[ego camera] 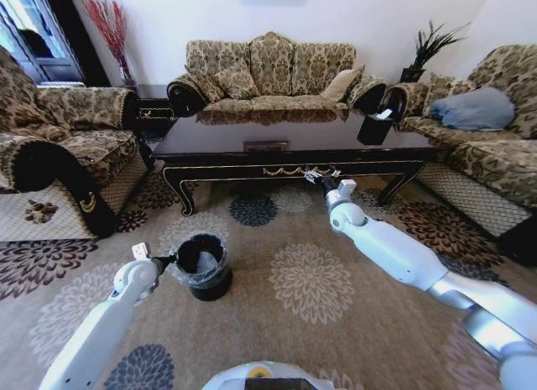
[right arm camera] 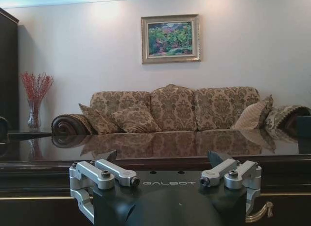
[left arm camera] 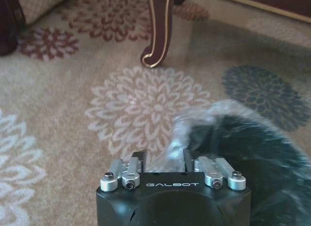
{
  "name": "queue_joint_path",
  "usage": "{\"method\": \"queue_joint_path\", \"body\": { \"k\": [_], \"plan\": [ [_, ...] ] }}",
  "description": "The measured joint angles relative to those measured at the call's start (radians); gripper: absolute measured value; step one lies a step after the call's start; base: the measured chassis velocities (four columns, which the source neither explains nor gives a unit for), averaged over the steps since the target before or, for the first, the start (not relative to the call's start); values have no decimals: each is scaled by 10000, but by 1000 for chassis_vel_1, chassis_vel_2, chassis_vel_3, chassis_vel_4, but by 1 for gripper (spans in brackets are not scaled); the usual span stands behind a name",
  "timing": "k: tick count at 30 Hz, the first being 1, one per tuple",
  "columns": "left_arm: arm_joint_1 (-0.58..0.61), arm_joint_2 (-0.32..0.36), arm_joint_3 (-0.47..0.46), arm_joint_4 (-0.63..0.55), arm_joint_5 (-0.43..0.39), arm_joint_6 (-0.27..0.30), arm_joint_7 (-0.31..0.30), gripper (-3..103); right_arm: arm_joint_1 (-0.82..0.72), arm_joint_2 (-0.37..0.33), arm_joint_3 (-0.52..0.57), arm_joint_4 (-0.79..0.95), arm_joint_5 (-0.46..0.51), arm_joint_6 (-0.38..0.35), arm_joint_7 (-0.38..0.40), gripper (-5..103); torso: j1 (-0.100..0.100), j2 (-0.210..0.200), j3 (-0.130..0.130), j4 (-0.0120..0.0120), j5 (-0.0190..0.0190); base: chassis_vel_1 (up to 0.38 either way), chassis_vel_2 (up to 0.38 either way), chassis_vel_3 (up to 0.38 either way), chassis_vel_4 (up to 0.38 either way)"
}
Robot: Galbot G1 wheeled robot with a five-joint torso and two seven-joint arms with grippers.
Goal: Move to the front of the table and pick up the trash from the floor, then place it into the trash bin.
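- Left gripper (ego camera: 164, 260) is sitting at the 9 o'clock side of the trash bin (ego camera: 204, 267), jaws opening at the ruffled bag liner (left arm camera: 194, 133) at the rim.
- Trash bin is standing on the floral carpet (ego camera: 310, 281), near the table (ego camera: 285, 143), toward its left front leg (left arm camera: 158, 31).
- Right gripper (ego camera: 323, 179) is hovering at the table's front edge, jaws released, gripping nothing.
- Sofa (right arm camera: 175, 109) is sitting beyond the table at 12 o'clock.
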Motion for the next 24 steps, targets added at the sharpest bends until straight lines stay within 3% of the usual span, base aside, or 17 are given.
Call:
{"method": "queue_joint_path", "body": {
  "k": [2, 3, 6, 8, 9, 13, 16, 17, 18, 21, 23, 24],
  "plan": [
    [36, 364, -129, -643, -253, 7, -131, 57, -687, -297, 664, 586, -188, -240, 198, 100, -1, 0, -1, 3, 1, 0, 0, 0, 0],
    [36, 364, -129, -643, -253, 7, -131, 57, -687, -297, 664, 586, -188, -240, 198, 100, -1, 0, -1, 3, 1, 0, 0, 0, 0],
    [98, 849, -317, -1229, -487, 38, -236, 74, -1712, -658, 1522, 1366, -453, -466, 403, 100, 0, 0, 0, -22, 5, 0, 0, 0, 0],
    [227, 975, -433, -1365, -489, 46, -303, 74, -1998, -744, 1778, 1586, -631, -495, 426, 100, -1, 0, 0, -19, 6, 0, 0, 0, 0],
    [501, 1085, -643, -1544, -486, 57, -457, 85, -2409, -853, 2140, 1880, -949, -509, 433, 100, -1, 0, 0, -17, 5, 0, 0, 0, 0],
    [1506, 1025, -1653, -2003, -237, -232, -556, 94, -3342, -977, 3148, 2572, -1430, -505, 343, 100, -1, 1, 0, 0, -3, 0, 0, 0, 0],
    [2289, 705, -2672, -2575, 600, -1095, 368, 100, -4081, -1049, 4037, 3056, -1466, -468, 282, 100, -1, 1, -1, 0, -1, 0, 0, 0, 0],
    [2654, 484, -3114, -2868, 1362, -1800, 1207, 100, -4413, -1122, 4417, 3250, -1476, -428, 206, 100, -2, 1, -1, -8, 2, 0, 0, 0, 0],
    [2654, 484, -3114, -2868, 1362, -1800, 1207, 100, -4413, -1122, 4417, 3250, -1476, -428, 206, 100, -2, 1, -1, -8, 2, 0, 0, 0, 0],
    [3264, -74, -3839, -3228, 3341, -3477, 3034, 100, -5072, -1262, 5060, 3618, -1610, -366, -58, 100, -2, 1, -2, -9, 3, 0, 0, 0, 0],
    [3686, -777, -4363, -3261, 4882, -4927, 4775, 100, -5663, -1261, 5533, 3942, -1762, -335, -122, 100, -1, 1, -1, -4, 0, 0, 0, 0, 0],
    [3686, -777, -4363, -3261, 4882, -4927, 4775, 100, -5663, -1261, 5533, 3942, -1762, -335, -122, 100, -1, 1, -1, -4, 0, 0, 0, 0, 0]
  ]
}}
